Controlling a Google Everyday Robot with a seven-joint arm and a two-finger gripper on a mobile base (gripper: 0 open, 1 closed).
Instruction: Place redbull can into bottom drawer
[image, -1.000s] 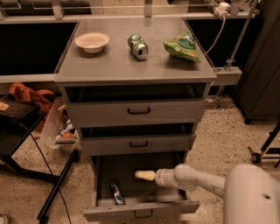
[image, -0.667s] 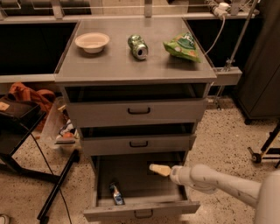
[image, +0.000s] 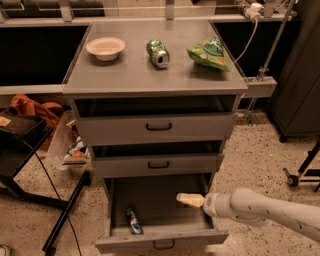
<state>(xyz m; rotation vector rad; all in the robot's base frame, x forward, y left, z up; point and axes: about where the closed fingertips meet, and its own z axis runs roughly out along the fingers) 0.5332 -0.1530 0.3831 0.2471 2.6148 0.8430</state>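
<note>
The redbull can (image: 133, 221) lies on its side on the floor of the open bottom drawer (image: 160, 240), near the front left corner. My gripper (image: 186, 199) is a pale tip at the end of the white arm (image: 260, 210) coming in from the right. It hovers over the right part of the drawer and holds nothing. It is well apart from the can, to the can's right and a little further back.
The two upper drawers (image: 158, 127) are partly open. On the cabinet top stand a white bowl (image: 105, 48), a green can (image: 158, 53) on its side and a green chip bag (image: 210, 52). A black stand (image: 65, 215) and clutter are to the left.
My gripper and arm have drawn back to the right and up, away from the can. The can has stayed lying in the bottom drawer.
</note>
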